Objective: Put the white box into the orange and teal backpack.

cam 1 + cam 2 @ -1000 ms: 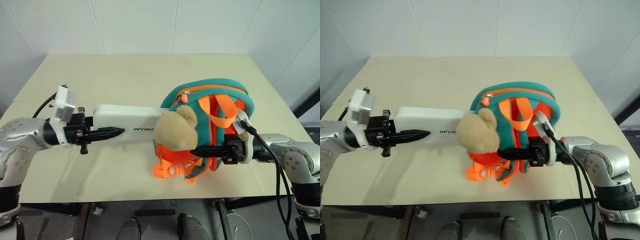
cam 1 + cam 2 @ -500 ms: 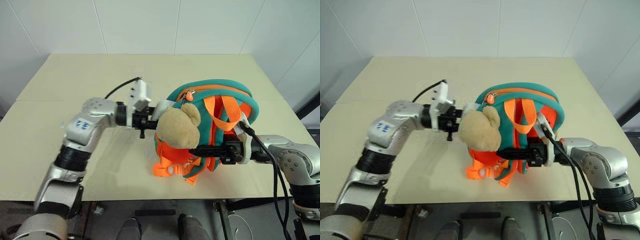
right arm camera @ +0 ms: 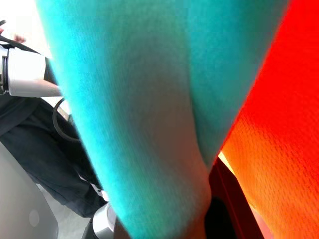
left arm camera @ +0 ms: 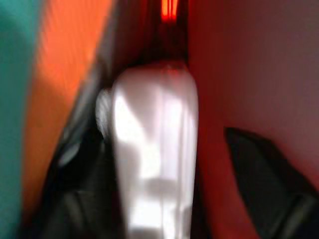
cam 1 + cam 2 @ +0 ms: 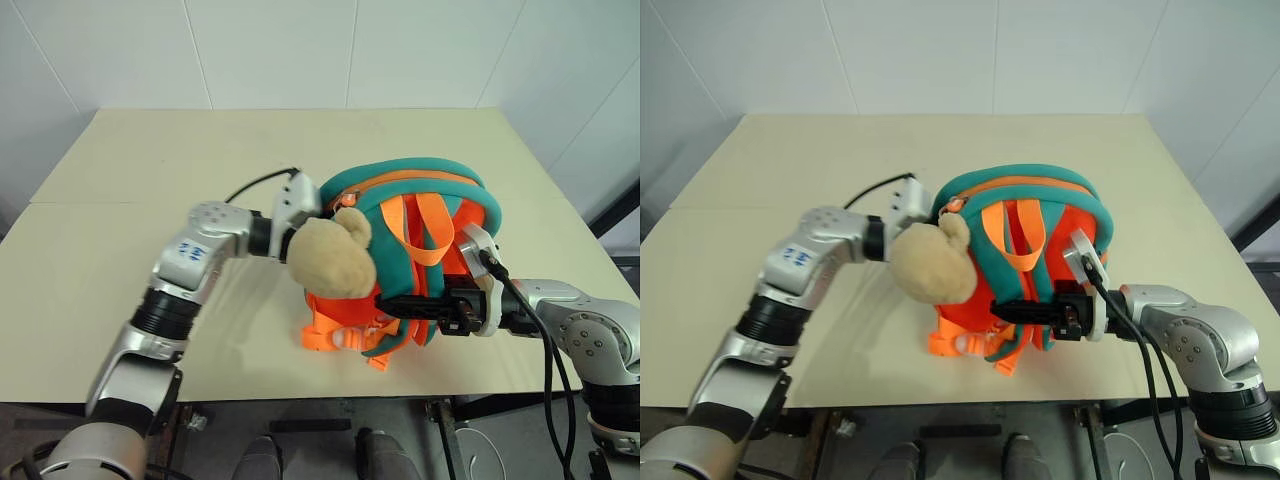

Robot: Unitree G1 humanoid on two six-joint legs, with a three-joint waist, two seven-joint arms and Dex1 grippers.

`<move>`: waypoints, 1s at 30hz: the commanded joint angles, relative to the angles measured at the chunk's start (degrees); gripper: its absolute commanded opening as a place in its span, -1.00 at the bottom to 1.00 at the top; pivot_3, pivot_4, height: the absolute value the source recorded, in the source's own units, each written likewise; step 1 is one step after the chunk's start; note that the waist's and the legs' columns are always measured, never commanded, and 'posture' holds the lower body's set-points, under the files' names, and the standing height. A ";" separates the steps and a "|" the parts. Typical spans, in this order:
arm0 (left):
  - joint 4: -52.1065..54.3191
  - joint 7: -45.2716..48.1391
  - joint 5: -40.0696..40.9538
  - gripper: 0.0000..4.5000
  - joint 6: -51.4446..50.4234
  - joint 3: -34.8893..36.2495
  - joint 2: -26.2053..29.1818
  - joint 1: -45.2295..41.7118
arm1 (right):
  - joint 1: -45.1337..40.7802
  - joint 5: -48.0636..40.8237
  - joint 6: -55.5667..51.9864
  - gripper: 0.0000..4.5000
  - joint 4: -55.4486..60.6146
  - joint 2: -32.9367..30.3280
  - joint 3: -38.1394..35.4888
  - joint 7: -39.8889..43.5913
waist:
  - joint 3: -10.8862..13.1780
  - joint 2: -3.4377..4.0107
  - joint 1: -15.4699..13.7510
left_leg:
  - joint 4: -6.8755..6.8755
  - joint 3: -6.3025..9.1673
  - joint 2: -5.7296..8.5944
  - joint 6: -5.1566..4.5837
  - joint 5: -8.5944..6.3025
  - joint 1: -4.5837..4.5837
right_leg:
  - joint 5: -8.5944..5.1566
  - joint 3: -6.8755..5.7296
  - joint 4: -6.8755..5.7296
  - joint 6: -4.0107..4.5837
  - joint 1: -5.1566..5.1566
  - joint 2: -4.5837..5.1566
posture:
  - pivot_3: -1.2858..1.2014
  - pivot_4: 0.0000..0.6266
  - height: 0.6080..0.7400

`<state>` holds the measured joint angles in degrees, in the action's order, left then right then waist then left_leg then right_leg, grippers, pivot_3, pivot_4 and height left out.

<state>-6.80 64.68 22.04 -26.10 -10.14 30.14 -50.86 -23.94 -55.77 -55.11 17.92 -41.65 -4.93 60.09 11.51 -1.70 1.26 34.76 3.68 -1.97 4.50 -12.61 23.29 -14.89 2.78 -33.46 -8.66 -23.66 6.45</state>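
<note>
We reach our left arm (image 5: 190, 270) across to the right, its wrist buried in the backpack (image 5: 420, 250). Our right arm (image 5: 580, 330) points left, its gripper (image 5: 395, 303) pinched tight on the backpack's teal strap.

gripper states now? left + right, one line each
Left gripper: inside the orange and teal backpack, fingers spread on either side of the white box; it is opening, letting go of the box.
Right gripper: shut on a teal strap of the backpack.
</note>
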 commanded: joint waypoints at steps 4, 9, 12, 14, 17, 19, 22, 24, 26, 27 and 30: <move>4.98 11.65 4.93 0.96 6.30 9.27 10.07 3.84 | -0.51 -0.25 1.03 -0.97 0.29 0.81 -0.45 -0.52 | 0.01 0.02 0.53 | -0.03 0.00 0.00 0.00 0.00 0.00 | -0.04 0.01 -0.03 0.06 -0.01 0.01 | 0.03 -0.52 1.00; 10.82 12.24 10.66 0.96 -0.30 14.10 15.53 7.51 | -0.93 0.74 1.48 -0.97 -0.73 1.12 0.38 0.06 | 0.03 0.01 0.18 | -0.04 0.01 0.00 0.00 -0.01 0.00 | -0.04 0.00 -0.13 0.03 -0.04 0.01 | 0.03 -0.52 1.00; 16.78 8.92 14.79 0.96 -3.77 17.06 15.37 8.96 | -1.49 1.47 1.90 -0.97 -1.51 1.52 1.25 0.43 | 0.05 -0.03 0.06 | 0.07 0.04 0.01 -0.01 -0.01 0.02 | -0.12 0.00 -0.07 0.17 0.06 0.02 | 0.03 -0.52 1.00; 20.70 5.93 16.38 0.96 -5.22 17.12 13.85 9.31 | -1.96 1.90 2.24 -0.97 -2.18 1.68 1.75 0.79 | 0.07 -0.06 0.14 | 0.14 0.04 0.01 -0.01 -0.01 0.02 | -0.15 0.00 -0.08 0.23 0.09 0.02 | 0.03 -0.52 1.00; 24.43 2.84 17.50 0.96 -6.38 16.31 11.92 9.77 | -2.47 2.60 2.67 -0.97 -2.94 1.75 2.34 1.41 | 0.07 -0.06 0.26 | 0.19 0.04 0.01 -0.01 -0.01 -0.01 | -0.14 0.00 -0.10 0.23 0.12 0.02 | 0.03 -0.52 1.00; 26.49 1.10 18.56 0.96 -7.51 15.66 10.59 10.04 | -2.88 2.99 2.75 -0.97 -3.37 1.77 2.53 1.84 | 0.07 -0.06 0.37 | 0.22 0.04 0.00 -0.01 0.00 -0.03 | -0.14 0.01 -0.11 0.22 0.12 0.00 | 0.03 -0.52 1.00; 27.42 -0.36 17.92 0.96 -7.52 13.52 8.65 10.24 | -3.59 3.54 2.98 -0.97 -4.06 1.93 2.83 2.28 | 0.07 -0.07 0.39 | 0.27 0.04 0.00 -0.01 0.00 -0.04 | -0.14 0.04 -0.15 0.22 0.12 -0.01 | 0.03 -0.52 1.00; 27.55 -0.37 17.54 0.96 -7.24 11.96 7.67 10.40 | -3.81 3.79 3.18 -0.97 -4.22 2.09 2.99 2.37 | 0.07 -0.07 0.38 | 0.29 0.04 0.00 -0.01 0.02 -0.04 | -0.14 0.05 -0.15 0.22 0.12 -0.01 | 0.03 -0.52 1.00; 27.64 -0.41 17.10 0.96 -6.79 10.56 6.87 10.38 | -3.87 3.82 3.27 -0.97 -4.22 2.18 3.00 2.40 | 0.08 -0.07 0.32 | 0.30 0.04 0.01 0.00 0.02 -0.04 | -0.14 0.06 -0.15 0.22 0.12 -0.02 | 0.03 -0.52 1.00; 27.61 -0.19 16.36 0.96 -6.20 9.71 6.77 10.34 | -3.83 3.81 3.31 -0.97 -4.17 2.16 2.97 2.42 | 0.08 -0.07 0.32 | 0.30 0.04 0.01 0.00 0.02 -0.04 | -0.14 0.07 -0.15 0.23 0.12 -0.02 | 0.03 -0.52 1.00; 25.68 -0.57 12.29 0.96 -3.24 6.08 5.12 9.30 | -3.63 4.02 3.51 -0.97 -4.02 2.35 3.03 2.34 | 0.08 -0.07 0.29 | 0.31 0.03 0.01 0.00 0.02 -0.03 | -0.14 0.08 -0.13 0.23 0.12 -0.02 | 0.03 -0.52 1.00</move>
<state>19.16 64.46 36.46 -31.29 -1.86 36.22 -40.35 -26.78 -51.34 -52.57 13.05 -39.77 -1.37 61.78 11.58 -1.77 1.55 35.06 3.71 -1.96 4.50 -12.59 23.26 -15.03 2.86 -33.58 -8.42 -23.53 6.43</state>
